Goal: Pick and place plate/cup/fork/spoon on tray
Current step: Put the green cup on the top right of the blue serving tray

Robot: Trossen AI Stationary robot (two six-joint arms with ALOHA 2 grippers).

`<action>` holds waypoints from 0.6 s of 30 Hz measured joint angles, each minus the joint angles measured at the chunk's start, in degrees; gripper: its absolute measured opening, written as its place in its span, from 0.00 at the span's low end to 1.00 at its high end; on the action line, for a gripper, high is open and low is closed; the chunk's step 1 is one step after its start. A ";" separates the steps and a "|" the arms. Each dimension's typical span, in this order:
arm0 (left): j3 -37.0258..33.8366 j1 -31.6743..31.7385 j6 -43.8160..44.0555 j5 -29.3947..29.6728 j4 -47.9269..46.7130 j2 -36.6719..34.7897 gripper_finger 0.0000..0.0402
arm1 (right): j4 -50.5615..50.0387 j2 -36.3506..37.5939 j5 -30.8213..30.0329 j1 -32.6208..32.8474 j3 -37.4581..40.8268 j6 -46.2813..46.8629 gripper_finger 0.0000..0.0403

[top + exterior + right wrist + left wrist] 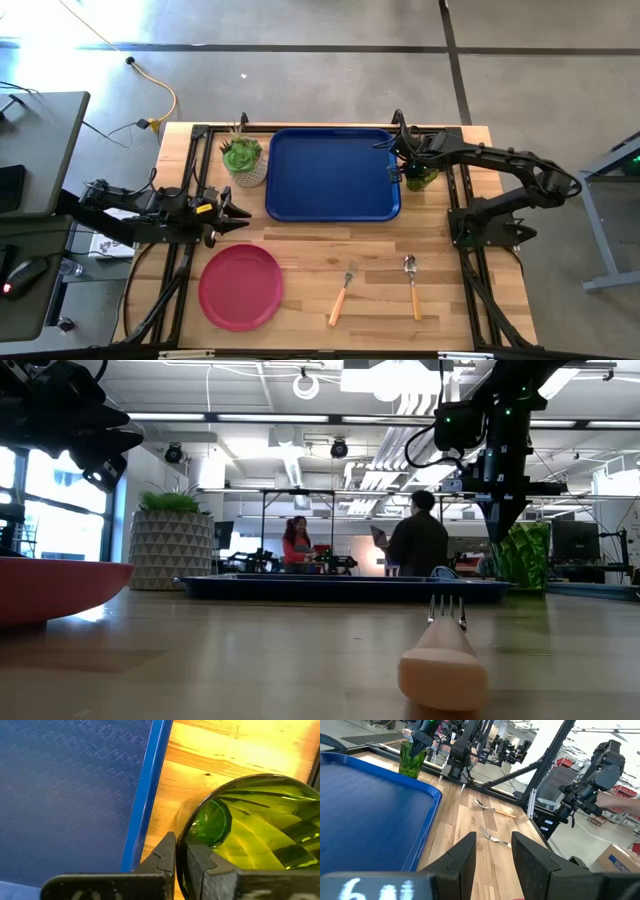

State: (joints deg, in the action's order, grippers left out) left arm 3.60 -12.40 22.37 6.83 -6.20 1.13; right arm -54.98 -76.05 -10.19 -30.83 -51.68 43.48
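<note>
The green cup [421, 178] stands upright on the wood just right of the blue tray [333, 173]. My right gripper [181, 855] comes down on it from above and is shut on its rim. The pink-red plate [240, 287] lies at the near left. The fork [343, 293] and the spoon [412, 285] lie near the front edge, handles toward the near side. My left gripper [235, 212] waits open and level at the table's left, left of the tray, with nothing between its fingers [465, 855]. My right gripper pinches the cup's rim [181, 836] on the side nearest the tray. One finger [166, 851] is outside the wall and one [197, 857] is inside the cup. The fingers point steeply down from above. The cup [522, 557] stands upright with its base on the table.
A white pot with a green succulent [243, 160] stands at the tray's far left corner. Black arm frames run along both sides of the table. People [415, 540] stand in the room beyond the far edge. Bare wood lies between the tray and the cutlery.
</note>
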 joint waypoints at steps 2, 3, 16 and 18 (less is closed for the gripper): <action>-0.01 -0.02 0.00 0.01 0.00 -0.01 0.28 | 0.00 0.00 -0.01 -0.02 0.00 0.13 0.02; -0.01 -0.01 -0.01 0.00 0.00 -0.01 0.28 | 0.00 0.00 -0.01 -0.02 0.00 0.17 0.02; 0.00 -0.02 0.00 0.00 0.00 0.00 0.28 | -1.33 2.57 -1.68 1.75 -3.05 2.19 0.01; 0.00 -0.01 0.00 0.00 0.00 -0.01 0.28 | -2.04 2.58 -3.27 1.75 -5.57 0.71 0.01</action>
State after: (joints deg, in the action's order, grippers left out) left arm 3.59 -12.42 22.37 6.83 -6.20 1.12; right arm -57.03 -73.47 -13.46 -29.08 -57.26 44.19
